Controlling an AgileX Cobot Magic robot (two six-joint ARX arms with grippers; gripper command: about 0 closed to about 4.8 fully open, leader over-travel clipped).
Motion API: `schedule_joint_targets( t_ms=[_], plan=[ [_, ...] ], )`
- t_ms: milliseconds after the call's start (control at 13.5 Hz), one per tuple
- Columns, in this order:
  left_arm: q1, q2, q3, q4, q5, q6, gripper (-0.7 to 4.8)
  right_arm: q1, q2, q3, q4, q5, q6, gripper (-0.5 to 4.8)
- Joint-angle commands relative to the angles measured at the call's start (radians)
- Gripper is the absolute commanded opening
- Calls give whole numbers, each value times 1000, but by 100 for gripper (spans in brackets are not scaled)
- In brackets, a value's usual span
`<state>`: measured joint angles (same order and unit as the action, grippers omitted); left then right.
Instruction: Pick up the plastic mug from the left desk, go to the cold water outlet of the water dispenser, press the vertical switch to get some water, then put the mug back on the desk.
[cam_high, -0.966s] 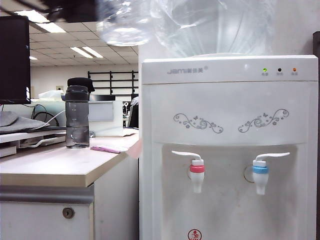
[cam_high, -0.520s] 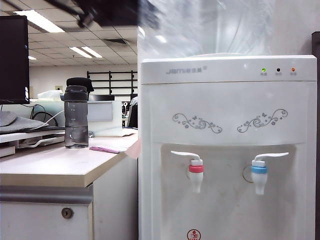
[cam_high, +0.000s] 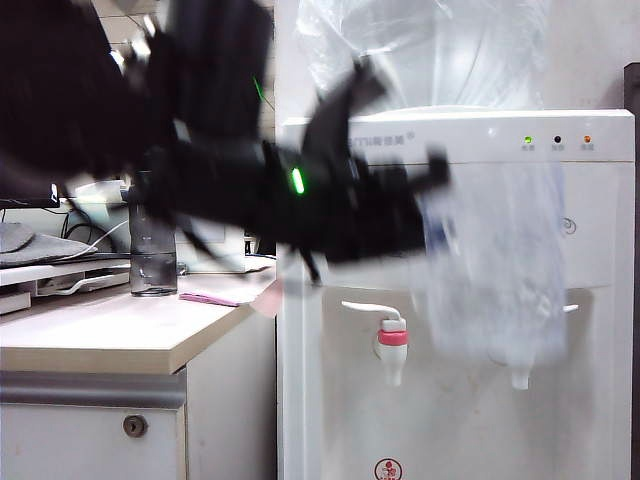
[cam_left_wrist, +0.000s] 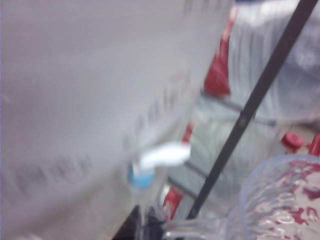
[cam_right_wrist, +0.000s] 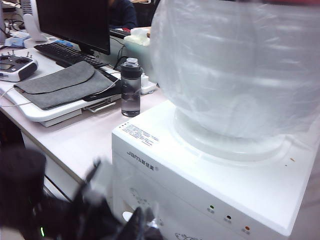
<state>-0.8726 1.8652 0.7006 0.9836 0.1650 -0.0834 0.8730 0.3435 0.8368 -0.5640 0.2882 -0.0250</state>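
Carrying step: left gripper (cam_high: 425, 215), closed on the plastic mug (cam_high: 495, 270), holds it before the cold water outlet (cam_left_wrist: 141, 176). Right gripper closed. Next: align the mug under the spout.

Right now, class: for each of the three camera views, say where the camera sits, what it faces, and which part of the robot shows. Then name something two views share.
Exterior view: off the arms, facing the water dispenser front and the left desk; the left arm swings across, its left gripper carrying the plastic mug.
Left wrist view: close beside the dispenser, facing the cold water outlet; the left gripper's fingertips show, holding the mug's handle.
Right wrist view: high above the dispenser top, looking down; the right gripper's fingertips and the left arm show at the bottom.
Shared: grey bottle, in exterior and right wrist views.
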Motion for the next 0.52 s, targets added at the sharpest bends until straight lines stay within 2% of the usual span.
schedule_joint_targets(
  t_ms=[74,371,520],
  plan=[
    [-30,102,2,120,-57,-7,-6,0,0,3,14,-2,-2,-1],
    [-30,193,3,190,-124,-27,-6,0,0,3,7,-2,-2,-1],
    [-30,224,5,209,-124,-53,-6,0,0,3,-32,-2,-2,-1]
  ],
)
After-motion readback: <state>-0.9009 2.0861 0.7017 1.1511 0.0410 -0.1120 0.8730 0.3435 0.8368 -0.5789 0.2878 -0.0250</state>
